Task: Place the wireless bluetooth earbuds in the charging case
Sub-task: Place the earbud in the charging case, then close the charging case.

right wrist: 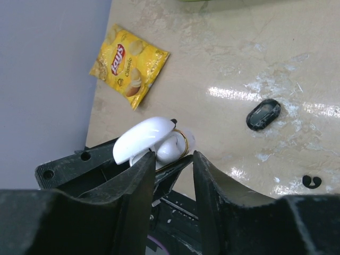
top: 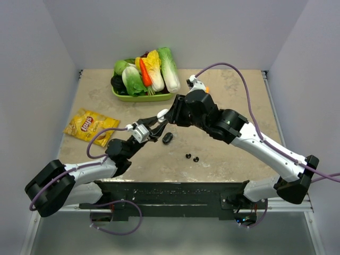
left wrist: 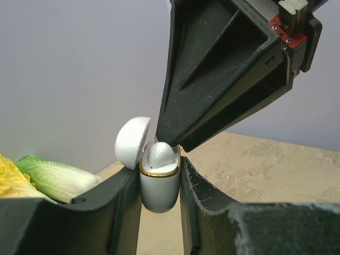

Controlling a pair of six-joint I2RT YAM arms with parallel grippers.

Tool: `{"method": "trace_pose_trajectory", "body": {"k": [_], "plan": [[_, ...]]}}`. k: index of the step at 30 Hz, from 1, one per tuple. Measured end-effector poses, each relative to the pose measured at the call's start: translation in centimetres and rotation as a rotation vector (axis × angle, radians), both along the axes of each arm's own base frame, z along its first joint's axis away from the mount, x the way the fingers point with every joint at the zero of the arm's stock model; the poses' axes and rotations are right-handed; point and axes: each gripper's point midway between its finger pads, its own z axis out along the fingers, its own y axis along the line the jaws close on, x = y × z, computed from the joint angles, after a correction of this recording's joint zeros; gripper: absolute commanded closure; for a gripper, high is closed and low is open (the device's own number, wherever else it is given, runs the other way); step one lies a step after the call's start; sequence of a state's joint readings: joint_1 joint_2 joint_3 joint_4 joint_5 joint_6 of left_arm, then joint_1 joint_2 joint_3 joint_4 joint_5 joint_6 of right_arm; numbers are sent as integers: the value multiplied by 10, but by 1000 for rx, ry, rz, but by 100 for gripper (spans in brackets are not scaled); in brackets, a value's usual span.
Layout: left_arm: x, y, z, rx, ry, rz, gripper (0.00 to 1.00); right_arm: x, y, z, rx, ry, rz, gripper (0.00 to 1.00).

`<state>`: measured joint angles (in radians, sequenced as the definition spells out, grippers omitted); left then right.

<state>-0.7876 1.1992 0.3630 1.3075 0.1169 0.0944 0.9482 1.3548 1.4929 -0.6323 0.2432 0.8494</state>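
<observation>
My left gripper is shut on a white charging case with a gold rim and holds it upright above the table. Its lid is swung open. A white earbud sits in the case's mouth. My right gripper hangs just above the case, and one of its fingers touches the earbud. In the right wrist view its jaws stand a little apart with nothing between them, by the case and earbud. Two black earbuds lie on the table; one shows in the right wrist view.
A black oval case-like piece lies on the table under the grippers, also in the right wrist view. A green tray of vegetables stands at the back. A yellow chips bag lies at the left.
</observation>
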Motion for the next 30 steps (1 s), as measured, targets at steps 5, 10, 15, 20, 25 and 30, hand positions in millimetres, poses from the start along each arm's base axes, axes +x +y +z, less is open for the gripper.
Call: {"method": "trace_pose_trajectory", "body": {"k": [5,10,15,20,25,30], "plan": [[1,-1,-3,9,11,4,100,-5,7,6,30,-2,42,53],[-2,-4,-4,17,10,-14,100,-23,20,10,56,9,120,50],[-4,-7,-3,18,5,-27,100,-25,16,15,58,-9,129,48],[-5,-7,-3,14,9,-30,100,-35,-6,40,58,-94,146,46],[-10,-2,3,-46,56,-59,100,-45,-54,79,78,-284,107,48],[-26,10,27,-217,169,-183,100,-32,-79,78,2,-397,27,51]]}}
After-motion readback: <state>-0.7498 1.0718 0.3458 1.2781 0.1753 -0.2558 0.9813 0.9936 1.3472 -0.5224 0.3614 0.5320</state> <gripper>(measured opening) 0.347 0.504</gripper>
